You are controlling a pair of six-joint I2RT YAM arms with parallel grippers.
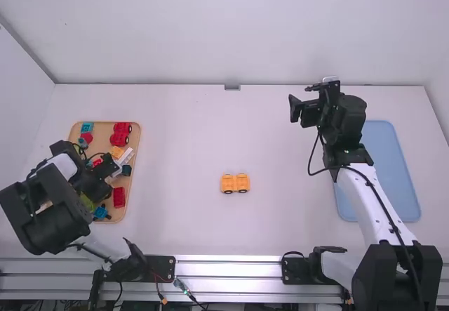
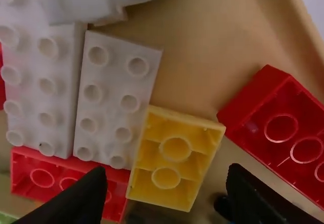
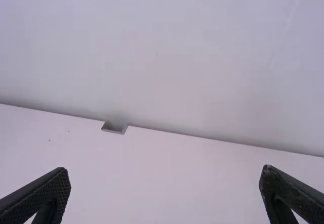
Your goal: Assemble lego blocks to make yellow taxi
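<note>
White table: surface beneath the wooden tray, which serves as reference. Metal rail: along the near edge, on the camera side of the wooden tray and running off to its right.

Right arm: well apart from the wooden tray, on its right. Left arm: partly over the wooden tray, from its near-left side.

Light blue tray: far to the right of the wooden tray, beside and partly behind the right arm.

Right gripper: raised, well to the right of the wooden tray; fingers wide apart, nothing between them. Left gripper: over the wooden tray, fingers apart, unclamped, with a yellow brick in view between them.

Yellow block vehicle, the task piece: on the table, right of the wooden tray; two sections side by side, dark wheels below.

Inside the wooden tray: two white studded bricks side by side, studs showing; one touches the yellow brick, whose hollow underside shows. A red brick, hollow side showing, is just beside it. Smallest noted: teal block, at the wooden tray's far-left corner.
</note>
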